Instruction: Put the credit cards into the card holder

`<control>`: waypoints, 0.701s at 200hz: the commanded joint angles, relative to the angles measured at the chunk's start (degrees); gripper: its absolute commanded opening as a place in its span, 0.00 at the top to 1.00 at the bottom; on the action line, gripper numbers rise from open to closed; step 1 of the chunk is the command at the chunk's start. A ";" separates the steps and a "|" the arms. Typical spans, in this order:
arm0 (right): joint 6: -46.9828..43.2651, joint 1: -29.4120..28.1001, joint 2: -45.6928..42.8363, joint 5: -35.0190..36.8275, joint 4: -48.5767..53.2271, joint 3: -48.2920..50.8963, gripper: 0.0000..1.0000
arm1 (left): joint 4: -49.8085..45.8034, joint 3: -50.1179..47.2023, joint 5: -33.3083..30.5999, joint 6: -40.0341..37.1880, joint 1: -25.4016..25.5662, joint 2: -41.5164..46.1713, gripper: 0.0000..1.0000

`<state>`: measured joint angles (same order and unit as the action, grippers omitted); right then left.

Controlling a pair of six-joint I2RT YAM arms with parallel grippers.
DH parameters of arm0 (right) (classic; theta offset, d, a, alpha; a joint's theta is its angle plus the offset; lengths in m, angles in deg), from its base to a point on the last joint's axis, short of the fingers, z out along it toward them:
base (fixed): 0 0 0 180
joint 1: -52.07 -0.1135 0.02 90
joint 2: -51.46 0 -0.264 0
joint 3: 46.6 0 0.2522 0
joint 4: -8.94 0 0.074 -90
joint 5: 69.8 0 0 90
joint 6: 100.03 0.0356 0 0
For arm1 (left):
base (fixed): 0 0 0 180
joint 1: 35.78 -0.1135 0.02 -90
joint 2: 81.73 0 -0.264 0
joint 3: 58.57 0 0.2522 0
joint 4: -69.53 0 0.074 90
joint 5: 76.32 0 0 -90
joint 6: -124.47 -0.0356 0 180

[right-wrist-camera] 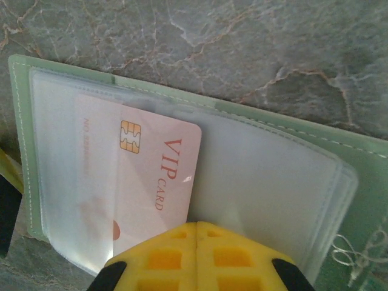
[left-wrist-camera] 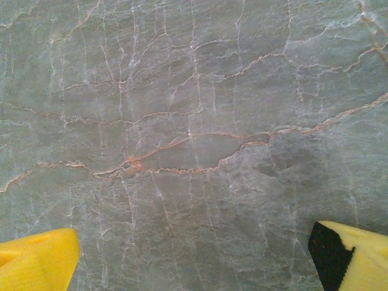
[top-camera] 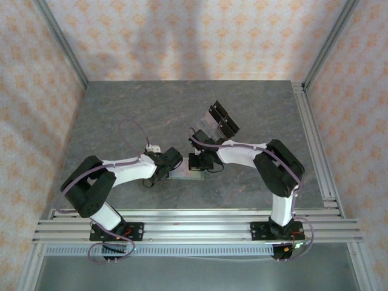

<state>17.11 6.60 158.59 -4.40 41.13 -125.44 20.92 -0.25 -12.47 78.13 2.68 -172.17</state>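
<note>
Insertion is the step in hand, by my reading: the sage-green soft folding card holder (right-wrist-camera: 366, 182) lies opened flat on the grey veined stone tabletop (top-camera: 121, 121), its clear plastic sleeves (right-wrist-camera: 267, 163) facing up. A pale pinkish credit card (right-wrist-camera: 151, 163) with a gold chip and red VIP lettering sits partway under the left sleeve, its right portion bare. From above, the holder (top-camera: 185, 175) lies between the two arms, near the front of the tabletop. The right jaws are pressed fully together, hard against the card's near edge. Whether they nip that edge or merely butt against it, I cannot tell, because the yellow fingers (right-wrist-camera: 176, 254) hide the contact. The left jaws stand wide apart, holding nothing, over bare stone just beside the holder. Farther back stands a clear tilted acrylic rack with black parts (top-camera: 218, 121); what it carries is too small to read. The next move, I'd judge, calls for a gentle, flat push that slides the card deeper without buckling the flimsy sleeve. The left jaws could pin the holder so it doesn't skate away.
</note>
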 commanded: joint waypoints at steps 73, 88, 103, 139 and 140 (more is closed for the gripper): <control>0.70 -1.27 2.99 -1.97 -0.49 -4.08 1.00 | 1.93 -1.20 0.49 1.25 -0.62 -1.38 0.00; 0.99 -1.35 3.33 -2.19 -0.93 -4.42 1.00 | 2.07 -1.25 0.65 1.25 -0.64 -1.39 0.00; 1.28 -1.46 3.48 -2.39 -1.28 -4.78 1.00 | 2.20 -1.27 0.75 1.34 -0.58 -1.48 0.00; 1.60 -1.98 4.17 -2.87 -1.51 -6.23 1.00 | 2.18 -1.22 0.97 1.51 -0.49 -1.41 0.00; 1.65 -1.99 4.20 -2.84 -1.49 -6.26 1.00 | 2.17 -1.22 0.95 1.51 -0.49 -1.41 0.00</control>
<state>17.85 5.49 161.43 -6.69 40.67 -129.44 21.55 -0.36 -12.26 78.16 2.46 -172.28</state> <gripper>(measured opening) 0.050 0.996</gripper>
